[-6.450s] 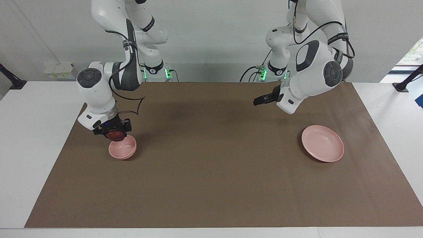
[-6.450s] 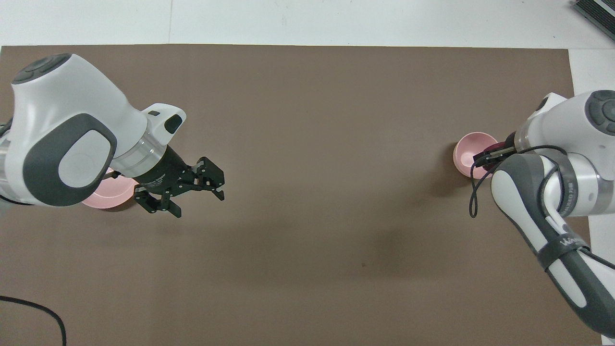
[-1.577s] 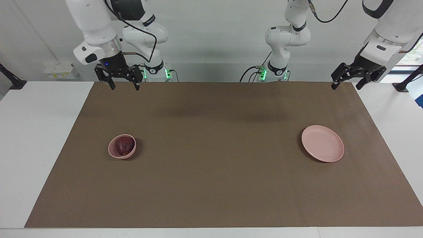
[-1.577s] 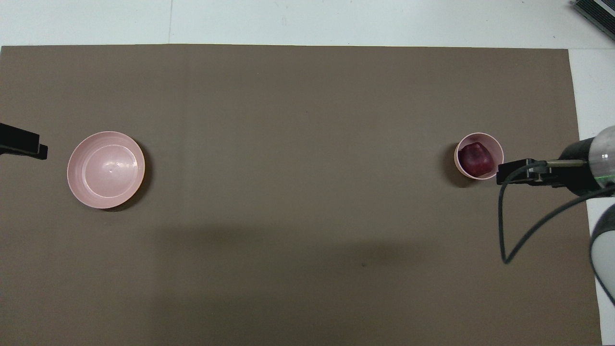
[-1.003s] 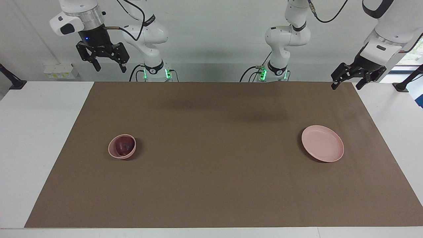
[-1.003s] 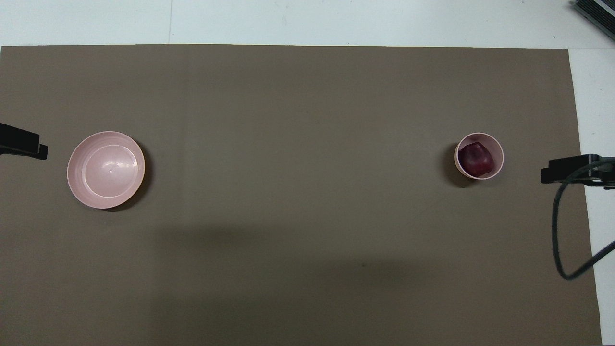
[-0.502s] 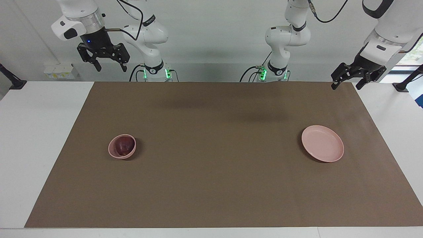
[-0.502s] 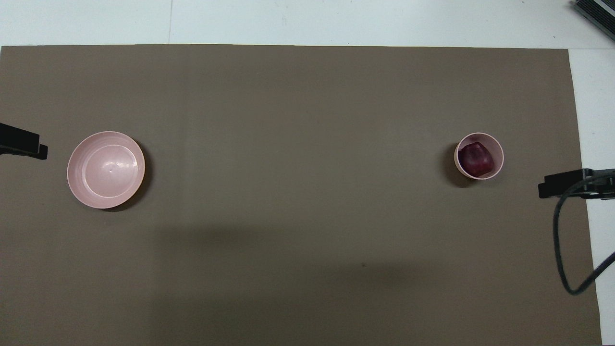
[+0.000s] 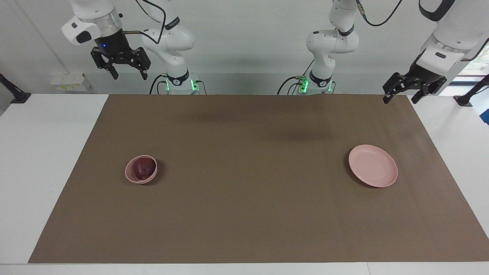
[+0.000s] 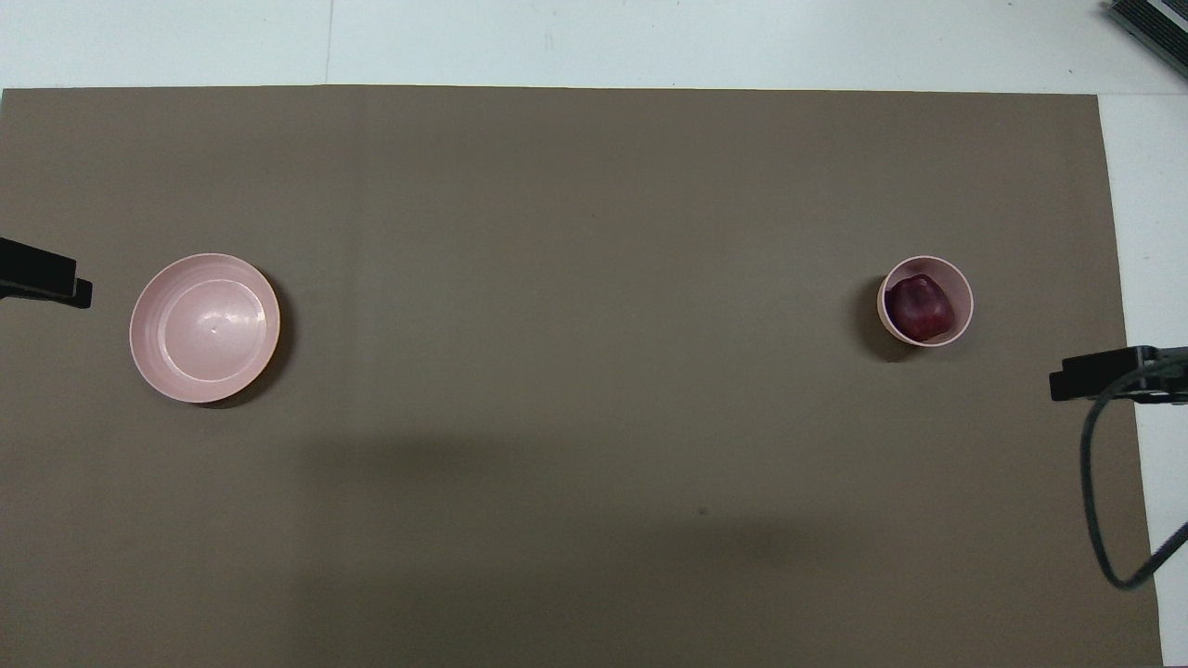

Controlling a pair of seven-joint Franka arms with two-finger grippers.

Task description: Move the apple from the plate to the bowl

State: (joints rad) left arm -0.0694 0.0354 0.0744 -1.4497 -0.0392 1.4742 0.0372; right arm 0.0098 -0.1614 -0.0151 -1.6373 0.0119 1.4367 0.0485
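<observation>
The dark red apple [image 9: 143,168] [image 10: 918,308] lies inside the small deep pink bowl [image 9: 130,177] [image 10: 962,286], toward the right arm's end of the table. The wide flat pink plate [image 9: 373,165] [image 10: 204,327] sits bare toward the left arm's end. My right gripper [image 9: 129,75] hangs open and high above the mat's right side, well clear of the bowl. My left gripper [image 9: 399,100] is open too, raised over the mat's left side, holding nothing.
A brown mat [image 9: 244,214] covers most of the white table [image 9: 46,152]. A black cable [image 10: 1098,520] loops down from the right arm at the mat's edge. Only the bowl and plate stand on the mat.
Earlier the right gripper held the apple at the bowl; it has let go and risen high. Over the last second it drifted only slightly. The left arm holds still.
</observation>
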